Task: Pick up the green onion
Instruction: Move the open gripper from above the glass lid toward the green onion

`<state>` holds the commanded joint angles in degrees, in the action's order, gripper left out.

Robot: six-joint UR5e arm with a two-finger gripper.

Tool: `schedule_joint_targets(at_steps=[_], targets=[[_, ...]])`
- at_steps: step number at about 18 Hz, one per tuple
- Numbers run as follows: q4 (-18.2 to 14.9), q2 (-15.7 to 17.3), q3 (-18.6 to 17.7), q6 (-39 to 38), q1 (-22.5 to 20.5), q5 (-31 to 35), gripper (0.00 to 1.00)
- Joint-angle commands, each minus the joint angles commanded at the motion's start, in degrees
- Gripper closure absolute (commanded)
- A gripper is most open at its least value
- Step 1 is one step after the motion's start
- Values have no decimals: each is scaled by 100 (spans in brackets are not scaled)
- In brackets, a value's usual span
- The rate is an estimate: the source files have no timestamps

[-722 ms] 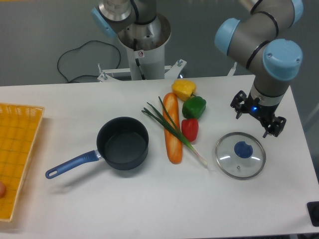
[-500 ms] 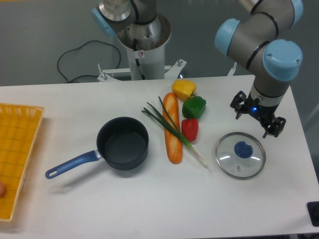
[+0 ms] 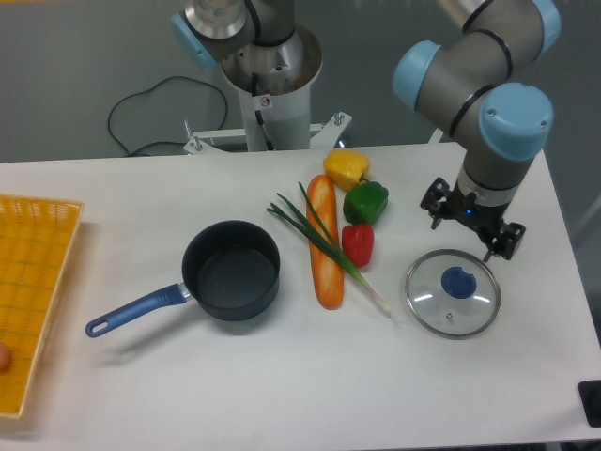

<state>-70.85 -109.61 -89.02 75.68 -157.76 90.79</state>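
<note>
The white rectangular tabletop (image 3: 282,395) carries all items. The grey robot arm with light-blue joint caps (image 3: 488,103) reaches in from the upper right, and its black two-finger pincer (image 3: 471,228) hangs above the tabletop just behind the lid, right of the peppers. The pincer holds nothing; its two fingers stand well apart, wide open.

A yellow mesh basket (image 3: 33,282) sits at the left edge. A dark blue round saucepan with a blue handle (image 3: 230,271) stands left of centre, handle pointing to the lower left. A round glass lid with a metal rim and a blue knob (image 3: 453,292) lies flat at the right.

A thick orange baguette-like loaf (image 3: 325,242) lies lengthwise at the centre. The long thin green onion (image 3: 331,248) lies diagonally across the loaf, touching it: its splayed dark green leaves point to the upper left, toward the saucepan, and its pale white tip rests on the tabletop at the lower right, between loaf and lid.

Right of the loaf, three peppers form a line: a yellow bell pepper (image 3: 346,169) at the back, a green bell pepper (image 3: 366,202) in the middle, a red bell pepper (image 3: 358,243) in front, just beside the onion stalk.
</note>
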Motion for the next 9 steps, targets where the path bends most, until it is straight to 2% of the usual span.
schedule_joint_targets(at_steps=[2, 4, 9], targets=[[254, 62, -238, -315, 0, -26, 0], [299, 62, -404, -912, 0, -35, 0], [370, 62, -686, -1818, 53, -96, 0]])
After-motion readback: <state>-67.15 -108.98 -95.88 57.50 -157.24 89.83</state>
